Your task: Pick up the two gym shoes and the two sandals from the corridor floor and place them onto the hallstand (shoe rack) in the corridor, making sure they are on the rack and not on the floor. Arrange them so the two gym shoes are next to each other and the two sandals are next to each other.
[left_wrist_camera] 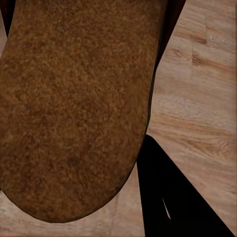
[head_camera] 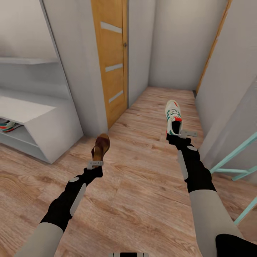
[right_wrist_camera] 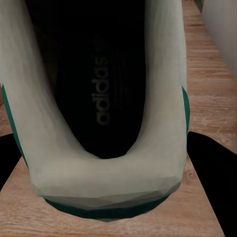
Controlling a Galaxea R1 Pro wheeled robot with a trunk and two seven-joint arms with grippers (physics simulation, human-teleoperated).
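Left gripper (head_camera: pixel 95 164): closed on the heel end of a brown sandal (head_camera: pixel 100 146); the sandal stands up and forward from the fingers, clear of the corridor floor (head_camera: pixel 142 200); in the left wrist view its suede footbed (left_wrist_camera: pixel 74 103) lies right before the camera, planks beyond it.
Right gripper (head_camera: pixel 182 135): closed on the heel of a white gym shoe (head_camera: pixel 173 114) with green stripes and a red-orange tongue patch; toe pointing away down the corridor, the shoe held off the floor; the right wrist view looks into its dark opening (right_wrist_camera: pixel 101 84).
Step in hand: judged as carrying both items to the hallstand (head_camera: pixel 39 121), which stands off to the left of the left gripper, well apart from both.
Doing it well: turn the base toward the rack before reaching; keep both grips firm, since each item is held by one end and could swing; set the sandal on a free stretch of a tier, leaving room beside it for its mate; lower until the sole rests before releasing.
Hallstand contents: on the lower tier, at the picture's left edge, part of another gym shoe (head_camera: pixel 7 125) shows; the held shoe belongs just beside it; the bench top looks bare.
Other sandal: whereabouts cannot be told.
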